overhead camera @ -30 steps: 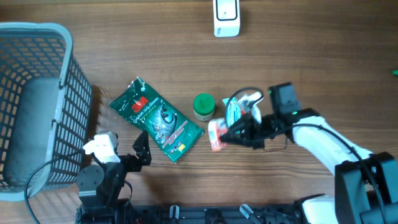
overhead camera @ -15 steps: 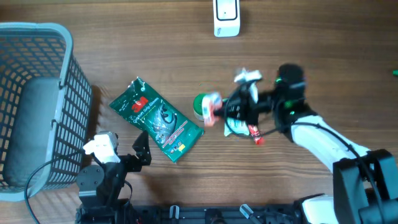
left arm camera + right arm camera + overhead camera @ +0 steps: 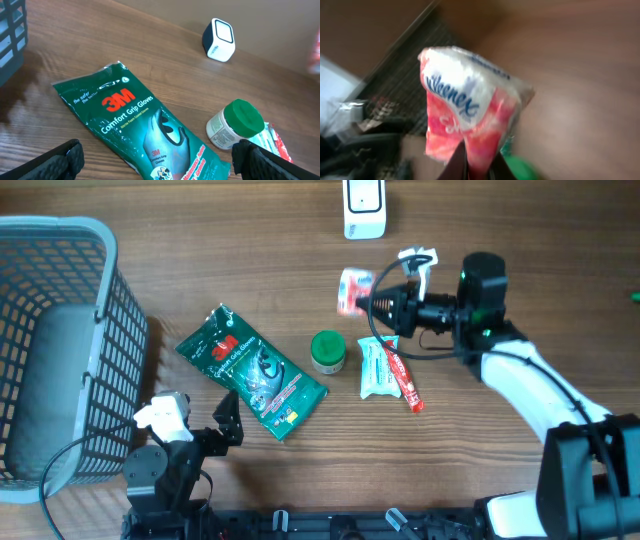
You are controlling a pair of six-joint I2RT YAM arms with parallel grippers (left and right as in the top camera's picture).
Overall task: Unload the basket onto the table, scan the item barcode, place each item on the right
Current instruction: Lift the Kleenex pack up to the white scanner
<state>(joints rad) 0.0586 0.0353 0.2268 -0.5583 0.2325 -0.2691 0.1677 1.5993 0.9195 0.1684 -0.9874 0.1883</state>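
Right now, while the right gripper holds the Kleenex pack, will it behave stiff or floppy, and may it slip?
Probably soft and light: the Kleenex pack bulges and creases above the narrow pinch of the right gripper. Its glossy wrapper looks slippery, and only one edge is clamped, so it might swing or slide in fast moves.

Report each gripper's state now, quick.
Left gripper: open, holding nothing.
Right gripper: closed on the tissue pack.
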